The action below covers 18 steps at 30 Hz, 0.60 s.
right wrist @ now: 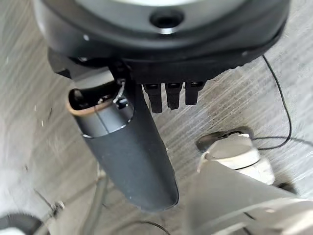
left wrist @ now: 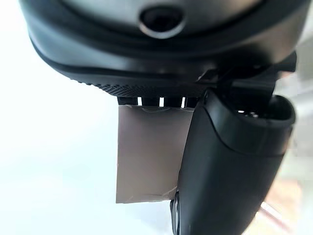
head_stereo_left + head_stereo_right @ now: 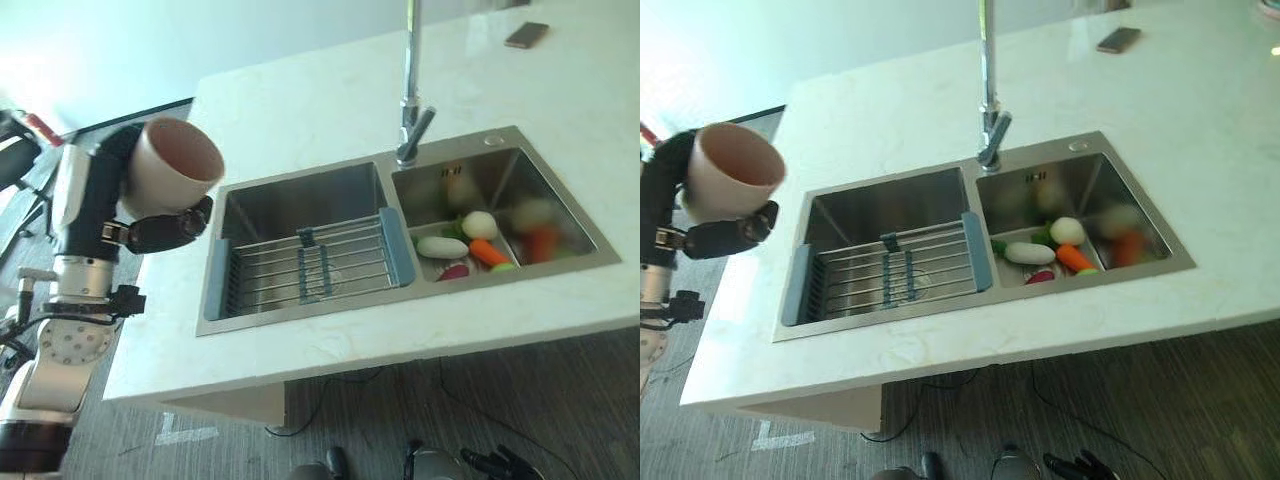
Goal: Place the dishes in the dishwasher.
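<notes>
A beige cup (image 3: 172, 165) with a pinkish inside is held up in the air beside the counter's left edge, its mouth tilted toward the sink. My left hand (image 3: 165, 230) is shut on it, the thumb lying along its lower side. In the left wrist view the cup's wall (image 2: 146, 152) shows between the thumb and the fingers. My right hand (image 1: 127, 156) hangs low over the grey floor, thumb straight, holding nothing.
A white counter (image 3: 330, 90) holds a steel double sink. The left basin (image 3: 300, 200) has a wire rack (image 3: 310, 265) with blue-grey ends across it. The right basin (image 3: 505, 185) contains several vegetables, among them a carrot (image 3: 487, 252). A tall tap (image 3: 410, 90) stands behind; a phone (image 3: 526, 35) lies at the far right.
</notes>
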{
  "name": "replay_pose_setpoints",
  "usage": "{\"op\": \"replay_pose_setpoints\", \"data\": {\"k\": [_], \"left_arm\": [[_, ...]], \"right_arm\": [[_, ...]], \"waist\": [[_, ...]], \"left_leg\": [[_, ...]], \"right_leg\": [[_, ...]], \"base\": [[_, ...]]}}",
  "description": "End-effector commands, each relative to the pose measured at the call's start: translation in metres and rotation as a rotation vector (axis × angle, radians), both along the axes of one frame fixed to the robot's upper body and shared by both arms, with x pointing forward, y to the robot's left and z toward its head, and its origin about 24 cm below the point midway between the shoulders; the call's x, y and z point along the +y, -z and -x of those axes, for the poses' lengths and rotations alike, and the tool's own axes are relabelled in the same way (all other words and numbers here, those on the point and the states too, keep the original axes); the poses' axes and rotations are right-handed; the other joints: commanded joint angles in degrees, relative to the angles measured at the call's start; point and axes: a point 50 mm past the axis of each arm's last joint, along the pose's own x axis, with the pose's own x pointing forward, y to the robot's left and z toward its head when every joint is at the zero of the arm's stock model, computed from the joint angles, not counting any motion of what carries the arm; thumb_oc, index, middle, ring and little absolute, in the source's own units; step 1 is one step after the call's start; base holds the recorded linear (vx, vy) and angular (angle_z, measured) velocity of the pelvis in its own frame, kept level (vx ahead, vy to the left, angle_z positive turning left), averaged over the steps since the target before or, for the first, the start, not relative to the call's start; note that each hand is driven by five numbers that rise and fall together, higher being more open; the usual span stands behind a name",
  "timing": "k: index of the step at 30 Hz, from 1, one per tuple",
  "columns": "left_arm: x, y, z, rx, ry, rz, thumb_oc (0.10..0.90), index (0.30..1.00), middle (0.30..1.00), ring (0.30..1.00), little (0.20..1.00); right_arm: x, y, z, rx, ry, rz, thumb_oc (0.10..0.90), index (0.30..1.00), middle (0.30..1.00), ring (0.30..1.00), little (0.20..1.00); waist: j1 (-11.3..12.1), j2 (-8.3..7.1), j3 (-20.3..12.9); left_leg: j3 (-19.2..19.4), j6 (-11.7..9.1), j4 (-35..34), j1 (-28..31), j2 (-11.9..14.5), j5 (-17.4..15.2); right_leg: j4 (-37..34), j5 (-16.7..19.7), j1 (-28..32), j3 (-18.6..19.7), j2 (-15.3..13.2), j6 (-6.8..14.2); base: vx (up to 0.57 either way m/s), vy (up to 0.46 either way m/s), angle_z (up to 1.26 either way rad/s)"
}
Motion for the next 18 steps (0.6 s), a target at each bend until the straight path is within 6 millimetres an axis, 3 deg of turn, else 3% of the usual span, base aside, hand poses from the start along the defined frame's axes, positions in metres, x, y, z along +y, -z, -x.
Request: {"op": "replay_pose_setpoints", "data": {"k": [1, 3, 4, 6, 8, 10, 13, 16, 18], "left_arm": [[0.014, -0.064, 0.019, -0.408, -0.098, 0.029, 0.4, 0.3, 0.3, 0.3, 0.3], [0.019, -0.055, 0.022, -0.408, -0.115, 0.097, 0.4, 0.3, 0.3, 0.3, 0.3], [0.021, -0.046, 0.025, -0.415, -0.124, 0.157, 0.4, 0.3, 0.3, 0.3, 0.3], [0.019, -0.037, 0.025, -0.417, -0.105, 0.188, 0.4, 0.3, 0.3, 0.3, 0.3], [0.009, -0.026, 0.024, -0.423, -0.082, 0.168, 0.4, 0.3, 0.3, 0.3, 0.3], [-0.001, -0.018, 0.021, -0.447, -0.051, 0.184, 0.4, 0.3, 0.3, 0.3, 0.3], [-0.007, -0.012, 0.02, -0.443, 0.012, 0.223, 0.4, 0.3, 0.3, 0.3, 0.3], [-0.009, -0.006, 0.017, -0.369, 0.059, 0.265, 0.4, 0.3, 0.3, 0.3, 0.3], [-0.015, -0.008, 0.018, -0.333, 0.105, 0.278, 0.4, 0.3, 0.3, 0.3, 0.3]], "right_arm": [[0.004, 0.0, -0.003, 0.026, -0.147, 0.012, 0.8, 0.9, 0.9, 0.9, 0.9], [0.005, 0.002, -0.001, 0.06, -0.183, 0.011, 0.8, 0.9, 0.9, 0.9, 0.9], [0.006, 0.003, -0.002, 0.083, -0.23, 0.025, 0.8, 0.9, 0.9, 0.9, 0.9], [0.006, 0.003, -0.001, 0.097, -0.217, 0.036, 0.8, 0.9, 0.9, 0.9, 0.9], [0.003, 0.002, -0.001, 0.095, -0.168, 0.045, 0.8, 0.9, 0.9, 0.9, 0.9], [0.001, 0.001, -0.001, 0.067, -0.149, 0.052, 0.8, 0.9, 0.9, 0.9, 0.9], [-0.001, -0.001, -0.001, 0.026, -0.076, 0.066, 0.8, 0.9, 0.9, 0.9, 0.9], [0.004, 0.001, -0.006, 0.032, -0.063, 0.073, 0.8, 0.9, 0.9, 0.9, 0.9], [0.01, 0.001, -0.011, 0.023, -0.093, 0.079, 0.8, 0.9, 0.9, 0.9, 0.9]], "waist": [[0.63, -0.2, 0.57], [1.02, 0.15, 0.66], [1.76, 0.71, 1.07], [1.58, 0.5, 0.93], [1.26, -0.16, 0.81], [1.42, -1.31, 0.65], [0.95, -0.91, -0.58], [2.9, -0.88, -0.83], [4.51, -1.07, -0.47]], "left_leg": [[-3.51, 0.19, 9.5, -3.44, 1.63, -11.54], [-2.37, -1.91, 9.5, -5.14, 3.64, -9.51], [-0.63, -4.14, 9.5, -8.79, 6.3, -6.48], [2.25, -4.78, 9.5, -8.3, 7.48, -6.6], [5.61, -3.1, 9.5, -5.94, 7.05, -6.67], [7.99, -0.57, 9.5, -2.6, 5.07, -8.95], [11.48, 0.05, 9.5, -0.72, 6.12, -10.95], [7.54, 1.78, 9.5, -0.99, 2.06, -13.37], [5.93, 3.16, 9.5, -1.03, 0.43, -14.31]], "right_leg": [[-4.9, -7.19, 6.27, -2.84, -1.16, 2.52], [-4.9, -7.63, 6.55, -5.04, -1.1, 2.2], [-4.9, -8.43, 6.73, -7.74, -1.43, 1.79], [-4.9, -9.33, 7.4, -9.95, -2.65, 2.02], [-4.9, -8.29, 7.11, -12.22, -4.38, 1.78], [-4.9, -6.56, 6.57, -13.77, -6.43, 1.61], [-4.9, -4.56, 6.94, -18.38, -8.72, 2.6], [-4.9, -1.35, 7.0, -18.76, -11.38, 5.89], [-4.9, 0.39, 7.96, -19.64, -13.1, 6.63]], "base": [[-0.04, -0.173, 0.23], [-0.17, -0.143, 0.43], [-0.26, -0.075, 1.08], [-0.25, 0.027, 1.48], [-0.31, 0.169, 1.37], [-0.35, 0.319, 1.88], [-0.35, 0.57, 1.75], [-0.12, 0.61, 2.05], [-0.07, 0.48, 0.72]]}}
